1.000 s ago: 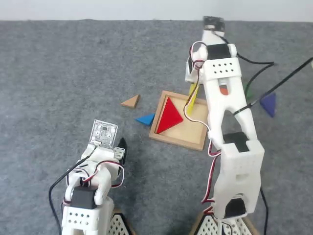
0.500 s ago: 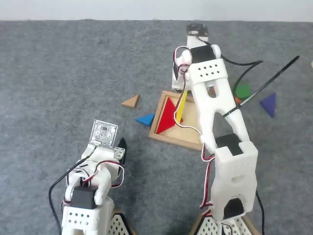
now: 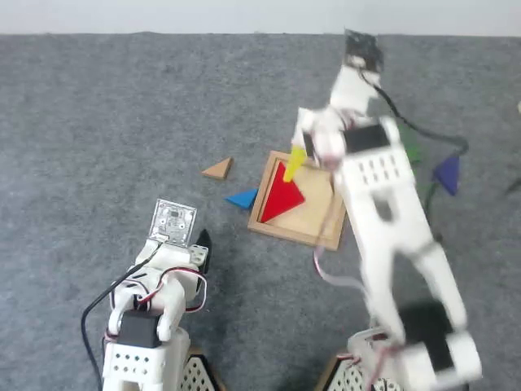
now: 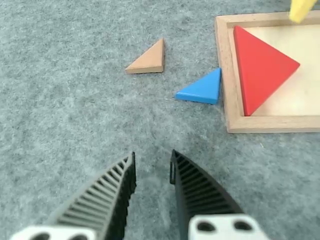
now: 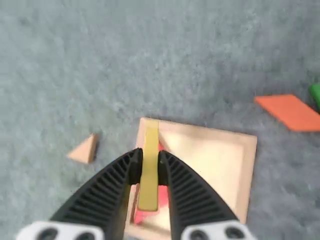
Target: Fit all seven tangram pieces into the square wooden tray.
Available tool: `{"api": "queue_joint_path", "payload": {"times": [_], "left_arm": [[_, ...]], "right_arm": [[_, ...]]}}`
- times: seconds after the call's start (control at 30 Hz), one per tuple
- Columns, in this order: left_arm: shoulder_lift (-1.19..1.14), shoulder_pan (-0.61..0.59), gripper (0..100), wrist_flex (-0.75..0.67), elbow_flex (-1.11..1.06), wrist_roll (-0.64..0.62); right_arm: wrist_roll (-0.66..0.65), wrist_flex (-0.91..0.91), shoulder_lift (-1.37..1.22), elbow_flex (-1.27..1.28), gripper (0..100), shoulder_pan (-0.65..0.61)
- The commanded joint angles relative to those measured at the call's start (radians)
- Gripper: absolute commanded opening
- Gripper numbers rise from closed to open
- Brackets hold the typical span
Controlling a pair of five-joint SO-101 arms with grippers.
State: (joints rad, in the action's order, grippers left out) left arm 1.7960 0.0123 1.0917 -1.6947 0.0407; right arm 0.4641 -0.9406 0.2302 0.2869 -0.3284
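Tray [image 3: 295, 235]: sits mid-table on the grey mat [image 3: 122, 122], holds a red triangle [image 3: 282, 195] flat against the rim.

Right gripper [image 5: 146, 157]: hangs over the tray's far corner, pinches a yellow piece [image 5: 148, 192] on edge between both fingers.

Left gripper [image 4: 152, 157]: hovers low over bare mat, short of the tray, fingers slightly parted, grips nothing.

Blue triangle [image 4: 202, 89]: lies just beside the tray's outer rim.

Tan triangle [image 4: 148, 60]: lies farther out.

Orange parallelogram [image 5: 289, 111], green piece [image 5: 315, 92], dark blue triangle [image 3: 446, 173]: lie beyond the tray's opposite side.
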Motion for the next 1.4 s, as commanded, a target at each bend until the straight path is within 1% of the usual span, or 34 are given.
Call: {"api": "queue_joint_path", "payload": {"times": [0.0, 0.07, 0.1, 0.4, 0.63, 0.7, 0.8, 0.87, 1.0, 1.17, 1.37], "left_arm": [[0.014, 0.005, 11, 0.003, 0.012, -0.008], [0.014, 0.005, 11, 0.003, 0.012, -0.008], [0.014, 0.005, 11, 0.003, 0.012, -0.008], [0.014, 0.005, 11, 0.003, 0.012, -0.008], [0.014, 0.005, 11, 0.003, 0.012, -0.008], [0.014, 0.005, 11, 0.003, 0.012, -0.008], [0.014, 0.005, 11, 0.003, 0.012, -0.008], [0.014, 0.005, 11, 0.003, 0.012, -0.008], [0.014, 0.005, 11, 0.003, 0.012, -0.008], [0.014, 0.005, 11, 0.003, 0.012, -0.008], [0.014, 0.005, 11, 0.003, 0.012, -0.008]], "right_arm": [[0.026, 0.383, 0.252, 0.442, 0.6, 0.028], [0.026, 0.483, 0.303, 0.565, 0.6, 0.033], [0.026, 0.495, 0.314, 0.595, 0.6, 0.033], [0.020, 0.499, 0.315, 0.704, 0.6, 0.015], [-0.104, 0.501, 0.315, 0.793, 0.7, -0.016], [-0.140, 0.501, 0.315, 0.813, 3.0, -0.016], [-0.153, 0.501, 0.315, 0.836, 6.6, -0.021], [-0.187, 0.501, 0.315, 0.848, 7.9, -0.041], [-0.233, 0.501, 0.321, 0.853, 7.7, -0.064], [-0.345, 0.501, 0.312, 0.853, 7.6, -0.067], [-0.402, 0.501, 0.237, 0.848, 7.6, -0.067]]}}
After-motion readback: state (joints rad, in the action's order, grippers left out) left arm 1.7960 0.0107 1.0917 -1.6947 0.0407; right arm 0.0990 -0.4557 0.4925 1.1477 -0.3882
